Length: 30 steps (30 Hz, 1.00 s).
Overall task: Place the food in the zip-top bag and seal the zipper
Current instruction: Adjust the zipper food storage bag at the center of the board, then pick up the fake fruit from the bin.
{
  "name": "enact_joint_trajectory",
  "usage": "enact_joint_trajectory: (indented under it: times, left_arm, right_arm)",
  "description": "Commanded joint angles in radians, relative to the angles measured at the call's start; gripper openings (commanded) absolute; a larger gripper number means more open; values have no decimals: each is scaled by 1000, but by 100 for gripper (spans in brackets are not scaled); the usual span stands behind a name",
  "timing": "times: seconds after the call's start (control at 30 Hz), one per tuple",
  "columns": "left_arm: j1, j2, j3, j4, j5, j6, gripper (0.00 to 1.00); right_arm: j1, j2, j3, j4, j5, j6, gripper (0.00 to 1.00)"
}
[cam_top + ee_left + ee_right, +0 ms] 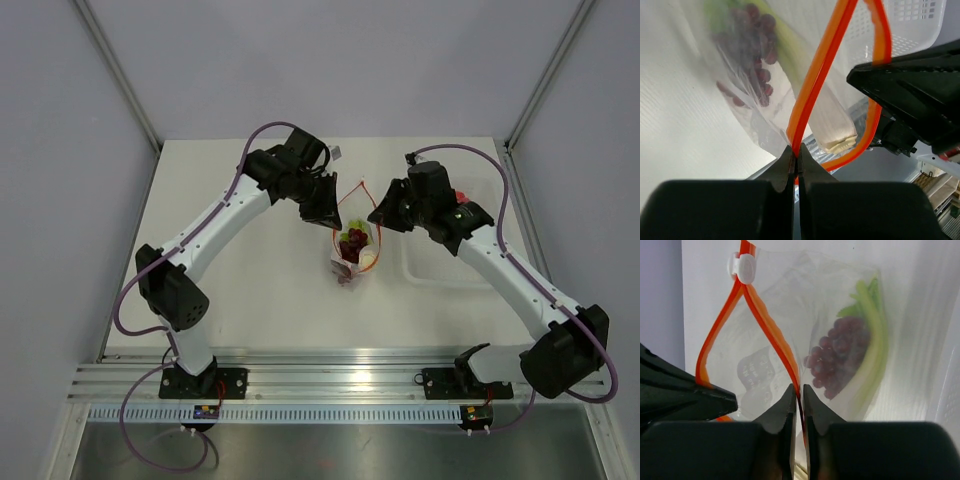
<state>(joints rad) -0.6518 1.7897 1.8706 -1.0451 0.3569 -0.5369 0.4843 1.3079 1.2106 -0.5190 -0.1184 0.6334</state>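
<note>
Zip-top bag (352, 250) count from the top view: one, held up between two claws in the middle of the bench (250, 280). Whether its bottom touches the bench I cannot tell. In it sit one bunch of dark grapes (352, 240) and some green stalks (359, 231) too small to count, with a pale cut end (371, 258). The left claw (333, 218) and the right claw (378, 214) grip it from either side at its top. One clear tray (440, 262) lies just right of the bag. The bench is plain white, with grey walls (60, 120) on three sides and free bench left of and in front of the bag.

From the left wrist, the left claw (795, 167) is clenched on one band of the orange zipper (820, 75). The other band bows away, so the mouth gapes. Grapes (757, 55) and pale stalks (827, 122) show through the plastic. The right claw (910, 95) is close on the right, with the tray's slotted wall (912, 20) behind it.

From the right wrist, the right claw (798, 399) is clenched on the other zipper (767, 325) band. One white slider (742, 267) sits at the far end where both bands meet. Grapes (837, 357) lie against the green stalks (877, 340). The left claw (685, 395) is at the left edge.
</note>
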Motion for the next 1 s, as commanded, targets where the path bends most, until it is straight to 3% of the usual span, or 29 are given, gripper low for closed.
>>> enact_joint_trajectory:
  times: [0.0,0.07,0.13,0.2,0.23,0.37,0.6,0.7,0.97]
  left_arm:
    - [1,-59,41,31,-7,17,0]
    - [1,-50,36,33,-6,17,0]
    - [1,-41,21,42,4,15,0]
    - [3,-41,9,63,14,12,0]
    - [3,-46,-4,77,23,8,0]
    - [9,-38,-7,94,53,-3,0]
    - [11,-35,-19,135,83,-46,0]
    - [11,-35,-24,158,91,-78,0]
    - [11,-33,-8,171,114,-87,0]
  right_arm:
    - [5,11,33,14,-12,2,19]
    - [5,-4,38,5,26,-12,42]
    - [4,-38,53,-28,101,-33,56]
    - [4,-65,85,-83,158,-54,64]
    - [4,-76,105,-117,208,-73,74]
    - [-6,-127,122,-156,333,-110,87]
    - [-193,-127,73,-205,457,-90,94]
    - [-318,-50,43,-194,407,-83,97]
    - [-447,99,3,-66,298,-72,99]
